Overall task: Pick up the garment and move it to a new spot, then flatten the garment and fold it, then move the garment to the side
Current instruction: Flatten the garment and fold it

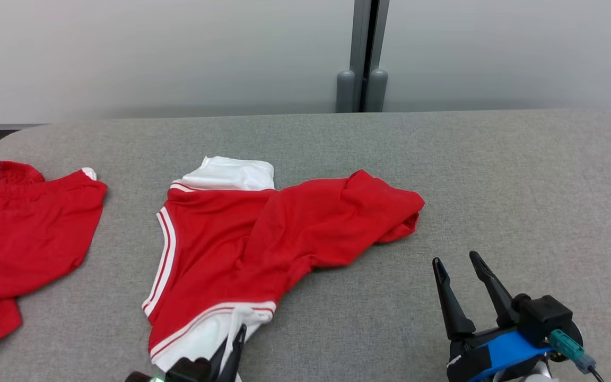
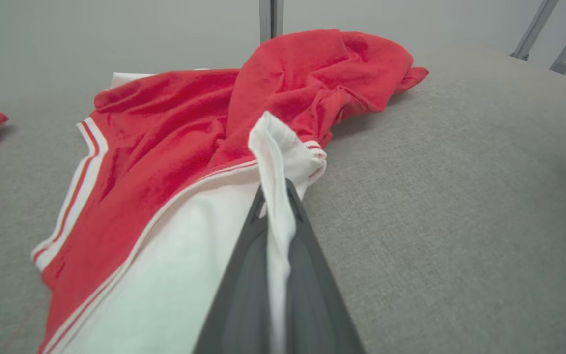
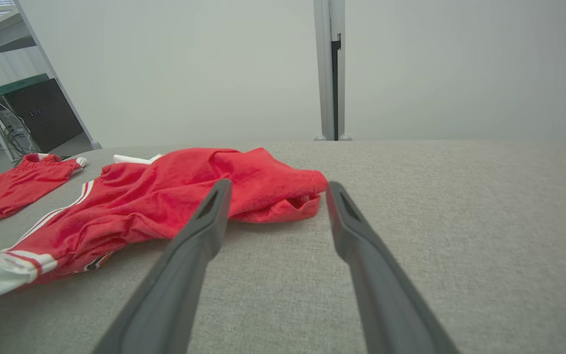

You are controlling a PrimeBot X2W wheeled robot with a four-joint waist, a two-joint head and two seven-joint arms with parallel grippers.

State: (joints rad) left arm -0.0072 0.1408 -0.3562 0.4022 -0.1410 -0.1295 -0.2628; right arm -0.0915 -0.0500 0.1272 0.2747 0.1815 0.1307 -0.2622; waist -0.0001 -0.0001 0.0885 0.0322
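The garment (image 1: 263, 233) is a red jersey with white sleeves and red-white striped trim, lying crumpled in the middle of the grey table. At its near white hem my left gripper (image 1: 237, 335) is shut on a pinched fold of the white cloth; in the left wrist view that fold of the garment (image 2: 273, 162) rises between the closed fingers of the left gripper (image 2: 277, 189). To the right of the garment my right gripper (image 1: 456, 262) stands open over bare table. In the right wrist view its fingers (image 3: 204, 231) point at the red bunched end of the garment (image 3: 263, 182), short of it.
A second red garment (image 1: 19, 233) lies at the table's left edge, also in the right wrist view (image 3: 17, 179). The grey padded table (image 1: 523, 185) has free room on the right. A wall with a grey post (image 1: 363, 58) runs behind it.
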